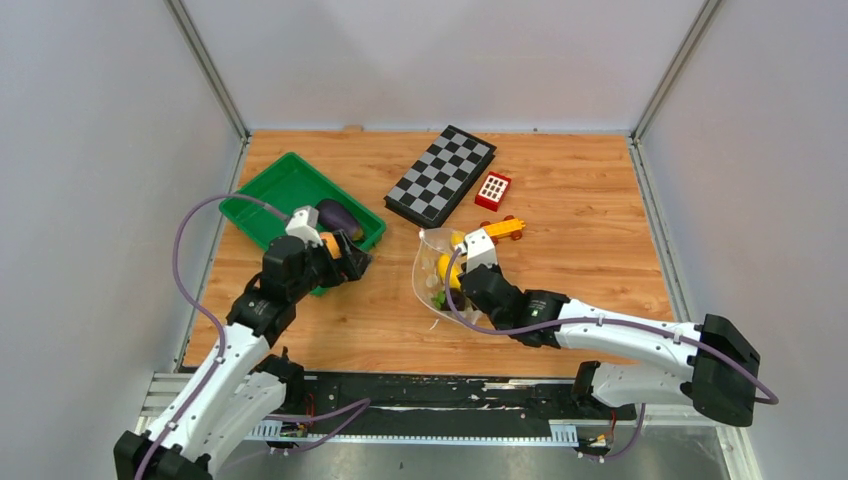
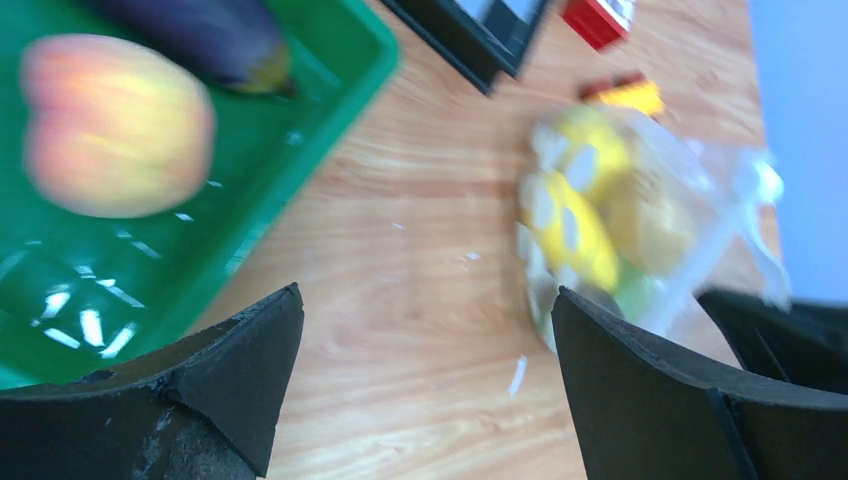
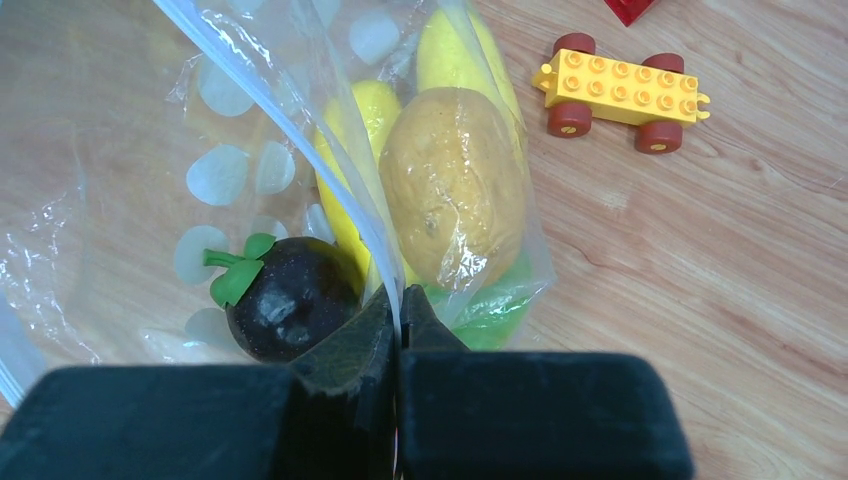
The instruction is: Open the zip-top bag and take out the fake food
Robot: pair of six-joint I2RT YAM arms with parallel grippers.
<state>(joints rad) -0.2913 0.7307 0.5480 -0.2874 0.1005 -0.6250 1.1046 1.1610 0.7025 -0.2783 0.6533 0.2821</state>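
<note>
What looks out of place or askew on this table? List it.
Nothing is spilled or broken. The chessboard lies slanted on the table. The zip-top bag is crumpled, its edge pinched in the shut right pincer. A yellow toy car beside it and a red block by the chessboard are not food.

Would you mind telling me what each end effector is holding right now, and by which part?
The right end effector pinches the zip-top bag by a thin edge of its plastic; the left end effector is open and empty.
</note>
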